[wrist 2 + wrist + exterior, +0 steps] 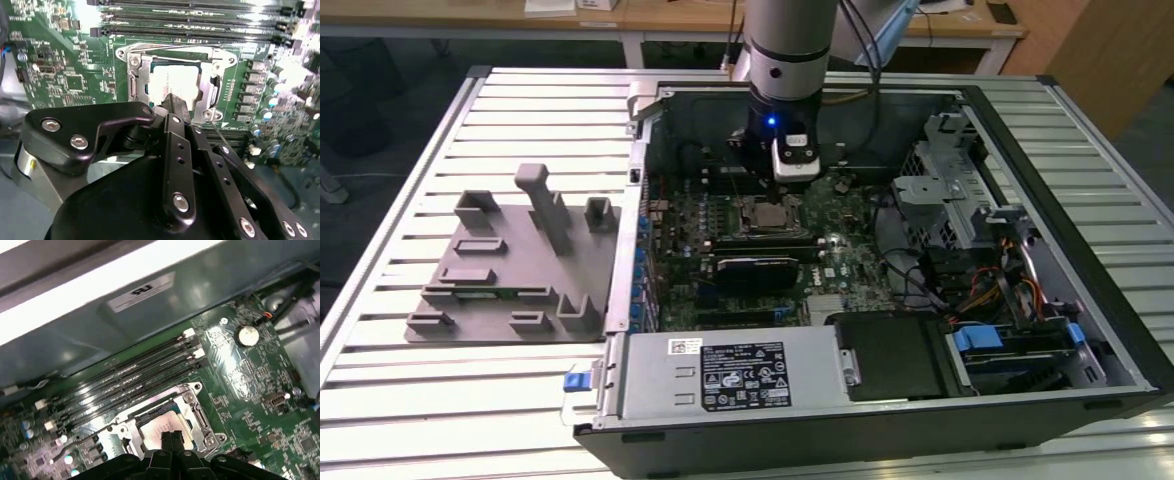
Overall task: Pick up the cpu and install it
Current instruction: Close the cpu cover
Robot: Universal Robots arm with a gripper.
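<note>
The cpu [175, 82], a flat square chip with a shiny silver top, lies inside the metal-framed socket [131, 62] on the green motherboard [854, 260] of the open computer case. In the exterior view the cpu [771, 213] sits just below my gripper [781, 185], which hangs straight down over it. In both wrist views the black fingertips [171, 439] are pressed together just above the cpu [159, 427], holding nothing. The gripper [172, 100] covers part of the chip's near edge.
Several long memory slots [135, 375] run beside the socket. A grey plastic fixture [507, 270] stands on the slatted table at the exterior view's left. A power supply [734, 375], a drive cage [961, 190] and cables [987, 290] crowd the case.
</note>
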